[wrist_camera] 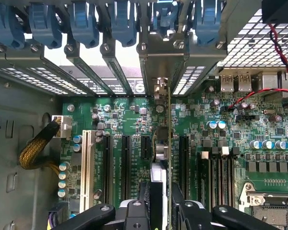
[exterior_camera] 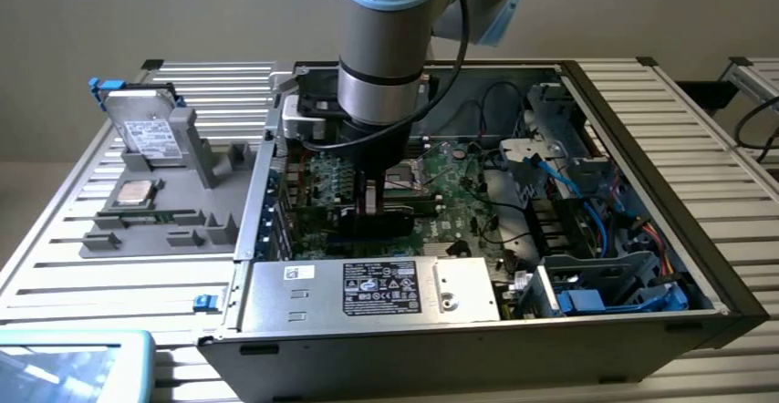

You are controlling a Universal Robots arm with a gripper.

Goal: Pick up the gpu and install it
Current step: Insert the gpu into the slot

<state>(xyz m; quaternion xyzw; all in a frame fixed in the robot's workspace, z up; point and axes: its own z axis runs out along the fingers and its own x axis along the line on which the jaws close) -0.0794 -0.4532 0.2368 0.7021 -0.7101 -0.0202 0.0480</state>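
Inside the open computer case [exterior_camera: 633,148], my gripper [exterior_camera: 379,204] is shut on the gpu [exterior_camera: 379,227], a dark block hanging under the fingers just above the large green motherboard [exterior_camera: 457,216]. In the wrist view the gpu [wrist_camera: 169,143] stands edge-on, a thin green card with its cooler on one face. Its metal bracket [wrist_camera: 161,62] sits at the rear slot openings under the blue latches [wrist_camera: 86,24]. My gripper [wrist_camera: 162,194] clamps the card from both sides. The card's lower edge lies along the board between the black expansion slots [wrist_camera: 126,163]; whether it is seated I cannot tell.
A silver power supply [exterior_camera: 378,289] fills the case's near side, and blue cables and a drive cage [exterior_camera: 608,239] lie at the exterior view's right. A grey fixture [exterior_camera: 171,211] outside holds a hard drive [exterior_camera: 152,134]. A yellow sleeved cable [wrist_camera: 36,148] and red wires [wrist_camera: 278,48] flank the slots.
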